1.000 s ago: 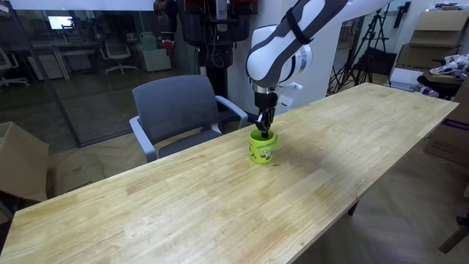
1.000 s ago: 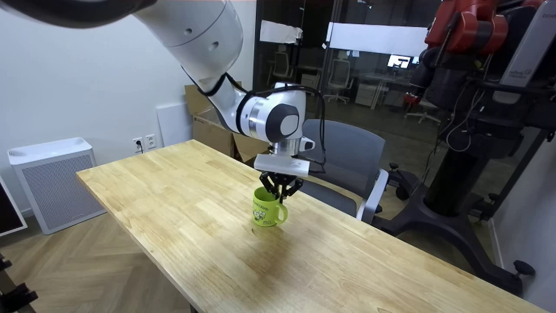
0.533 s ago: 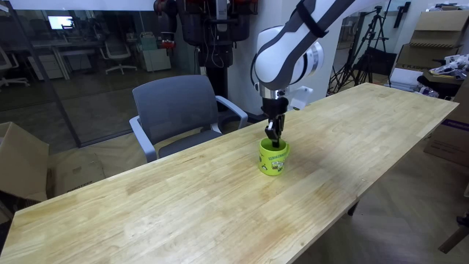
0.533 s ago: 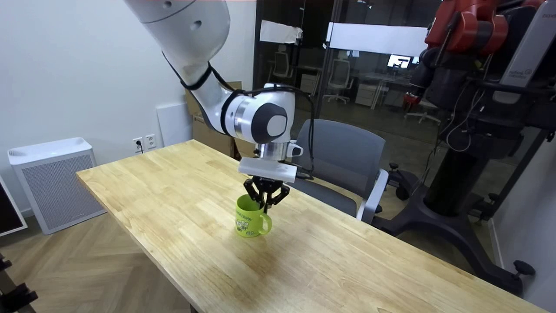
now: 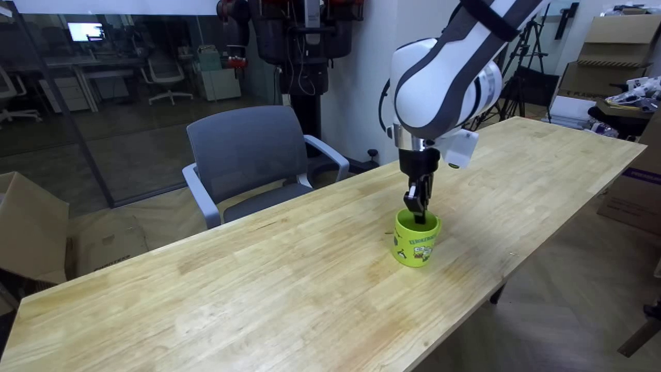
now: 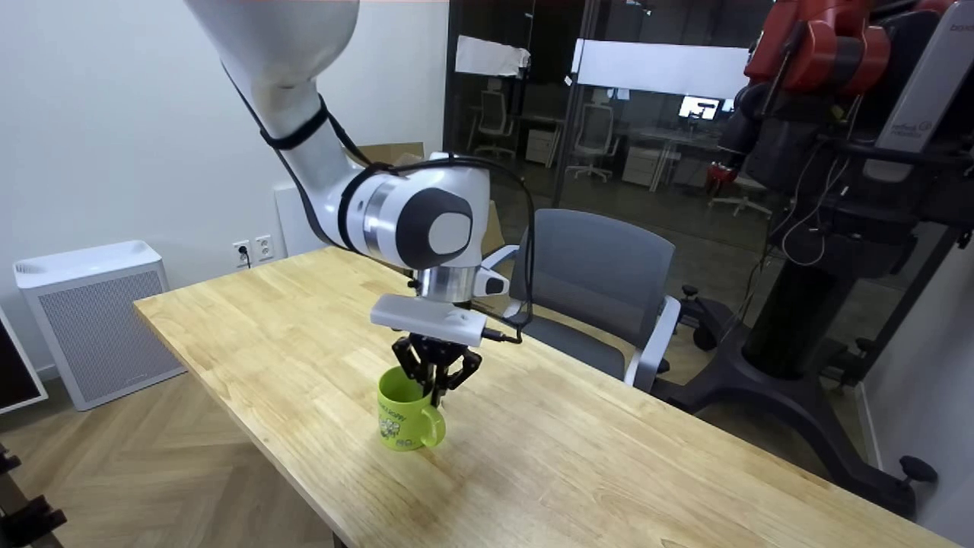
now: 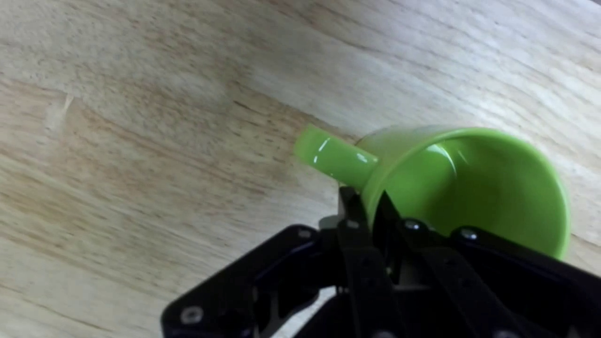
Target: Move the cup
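Note:
The lime-green cup [image 5: 410,250] stands upright at the wooden table, with a printed picture on its side. It also shows in another exterior view [image 6: 403,426], where its handle points right. My gripper [image 5: 419,219] points down over the cup's rim. In the wrist view, the gripper [image 7: 368,209] has one black finger inside the cup [image 7: 497,188] and one outside, close beside the handle, shut on the wall between them. The gripper in an exterior view [image 6: 435,392] is at the handle side. I cannot tell whether the cup's base touches the table.
The long wooden table [image 5: 248,299] runs under the cup, and its front edge lies in front of the cup. A grey chair [image 5: 248,150] stands against the table's back edge. A red and black robot [image 6: 822,152] stands behind it. A white air purifier [image 6: 103,320] stands on the floor.
The gripper and cup have moved together, away from the chair and towards the table's front edge. The fingers have stayed on the rim and the cup has stayed upright.

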Robot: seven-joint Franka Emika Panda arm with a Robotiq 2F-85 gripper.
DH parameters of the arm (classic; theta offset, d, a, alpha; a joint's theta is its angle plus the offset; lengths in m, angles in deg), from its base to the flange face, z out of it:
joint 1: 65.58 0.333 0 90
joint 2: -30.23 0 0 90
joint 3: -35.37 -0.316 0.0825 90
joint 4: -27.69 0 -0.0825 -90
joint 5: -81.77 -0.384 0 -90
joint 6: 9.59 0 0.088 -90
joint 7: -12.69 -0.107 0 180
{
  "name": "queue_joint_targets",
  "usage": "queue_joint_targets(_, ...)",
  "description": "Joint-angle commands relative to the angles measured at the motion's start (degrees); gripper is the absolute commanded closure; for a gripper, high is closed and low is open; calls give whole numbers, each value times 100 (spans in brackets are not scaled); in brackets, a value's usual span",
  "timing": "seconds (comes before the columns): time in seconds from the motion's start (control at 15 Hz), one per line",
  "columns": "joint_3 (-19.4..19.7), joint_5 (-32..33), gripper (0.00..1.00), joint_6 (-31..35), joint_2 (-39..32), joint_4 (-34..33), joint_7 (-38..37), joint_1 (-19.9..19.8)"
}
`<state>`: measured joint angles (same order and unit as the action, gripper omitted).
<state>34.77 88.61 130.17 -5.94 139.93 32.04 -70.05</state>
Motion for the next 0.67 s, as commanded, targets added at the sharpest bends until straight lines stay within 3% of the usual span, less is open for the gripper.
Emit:
queue_joint_targets(0.0,119,121,68,94,457,580,-350,93)
queue_joint_targets(0.6,316,304,12,121,1133,1074,-691,197)
